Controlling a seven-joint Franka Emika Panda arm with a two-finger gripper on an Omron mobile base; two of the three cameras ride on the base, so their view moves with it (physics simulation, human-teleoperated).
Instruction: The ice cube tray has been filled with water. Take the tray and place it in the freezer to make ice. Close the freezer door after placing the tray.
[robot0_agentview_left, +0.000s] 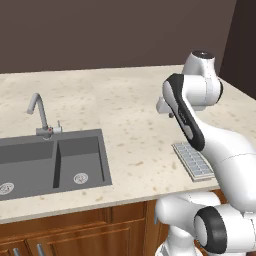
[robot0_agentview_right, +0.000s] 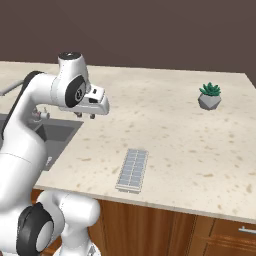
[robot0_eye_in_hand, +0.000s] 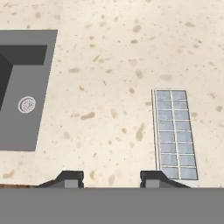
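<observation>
Ice cube tray (robot0_agentview_right: 133, 170) flat on the table (robot0_agentview_right: 190, 140), near its front edge.
Long axis running from front edge toward the back; arm bent, jaws (robot0_agentview_right: 87, 116) apart, facing down, hovering above table between tray and sink (robot0_agentview_left: 55, 162).

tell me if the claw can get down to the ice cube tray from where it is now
Probably yes. The claw hangs open above the bare counter, up and to the sink side of the ice cube tray. Nothing lies between them, and the tray sits flat near the counter's front edge with its top unobstructed.
</observation>
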